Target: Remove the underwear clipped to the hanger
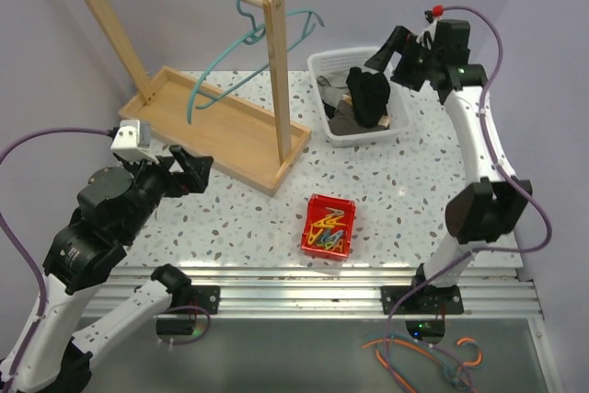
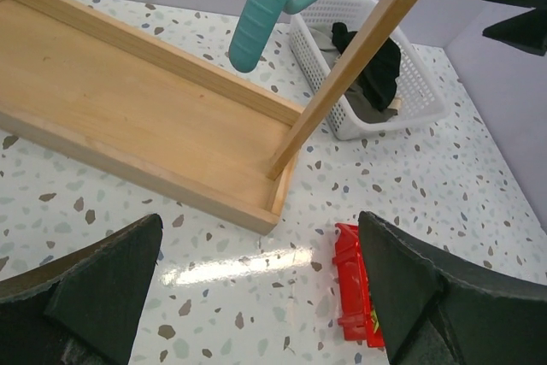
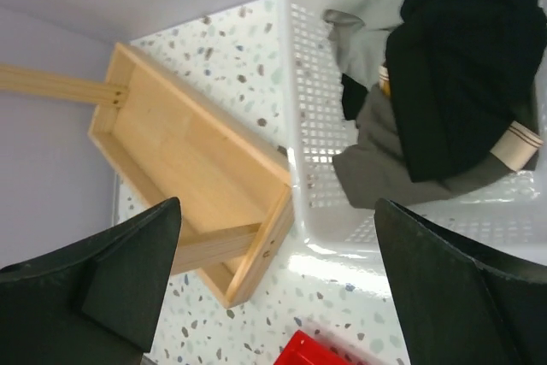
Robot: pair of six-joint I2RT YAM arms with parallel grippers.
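Note:
The teal hanger (image 1: 248,52) hangs bare from the rod of the wooden rack; its thick end shows in the left wrist view (image 2: 261,14). The black underwear (image 1: 370,97) lies bunched in the white basket (image 1: 324,69), on top of other cloths, and also shows in the left wrist view (image 2: 380,70) and the right wrist view (image 3: 466,57). My right gripper (image 1: 391,54) hovers above the basket's back edge, open and empty (image 3: 278,211). My left gripper (image 1: 189,170) is open and empty (image 2: 259,237), high over the table in front of the rack's base.
The wooden rack's tray base (image 1: 221,131) and upright post (image 1: 279,80) stand between the arms. A red bin (image 1: 329,225) of coloured clips sits at the table's middle front. Grey cloth (image 3: 385,151) lies under the underwear in the basket (image 3: 312,126).

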